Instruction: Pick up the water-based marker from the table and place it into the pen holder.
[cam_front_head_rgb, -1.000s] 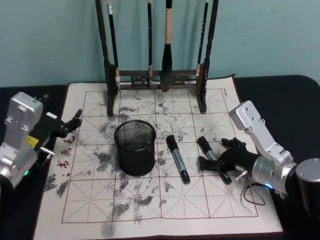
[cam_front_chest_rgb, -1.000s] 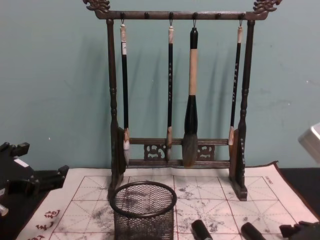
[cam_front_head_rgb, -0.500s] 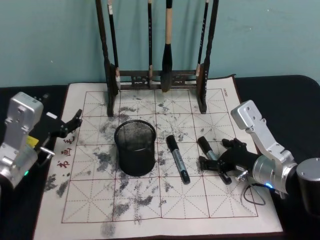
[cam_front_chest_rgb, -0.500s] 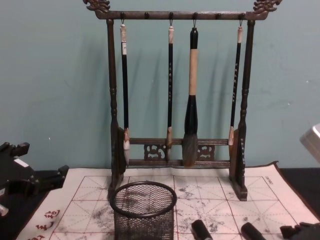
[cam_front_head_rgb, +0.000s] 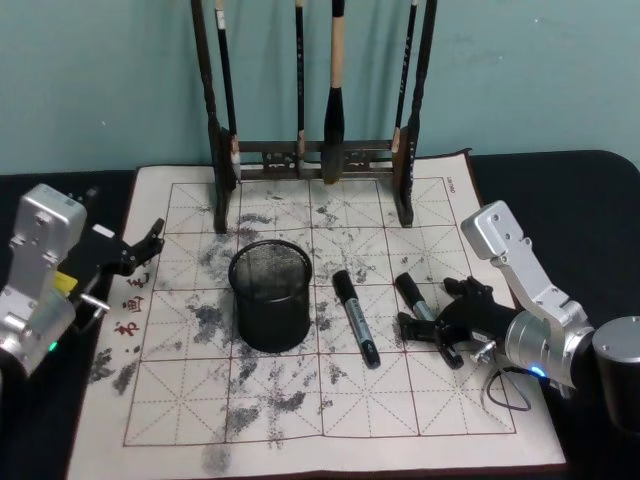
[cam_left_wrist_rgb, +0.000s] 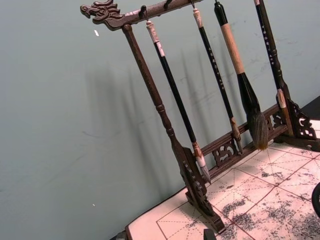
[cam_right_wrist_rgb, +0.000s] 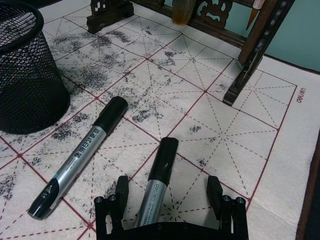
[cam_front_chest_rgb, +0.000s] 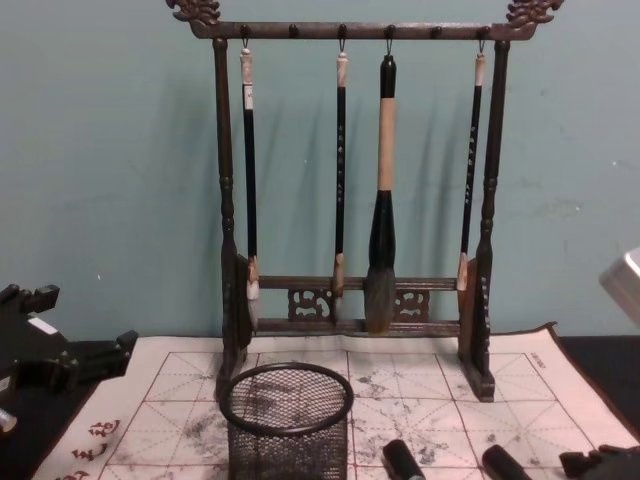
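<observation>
Two markers with black caps and silver barrels lie on the ink-stained practice mat. My right gripper (cam_front_head_rgb: 437, 327) (cam_right_wrist_rgb: 167, 207) is open low over the mat, one finger on each side of the right marker (cam_front_head_rgb: 421, 312) (cam_right_wrist_rgb: 155, 185), with gaps to both. The other marker (cam_front_head_rgb: 355, 318) (cam_right_wrist_rgb: 82, 155) lies to its left, beside the pen holder (cam_front_head_rgb: 268, 318) (cam_right_wrist_rgb: 22, 95) (cam_front_chest_rgb: 287, 440), a round black mesh cup standing upright. My left gripper (cam_front_head_rgb: 143, 250) (cam_front_chest_rgb: 70, 350) rests open at the mat's left edge, holding nothing.
A tall dark wooden brush rack (cam_front_head_rgb: 315, 155) (cam_front_chest_rgb: 360, 310) (cam_left_wrist_rgb: 197, 175) with several hanging brushes stands at the back of the mat. The mat (cam_front_head_rgb: 300, 420) lies on a black table, with a teal wall behind.
</observation>
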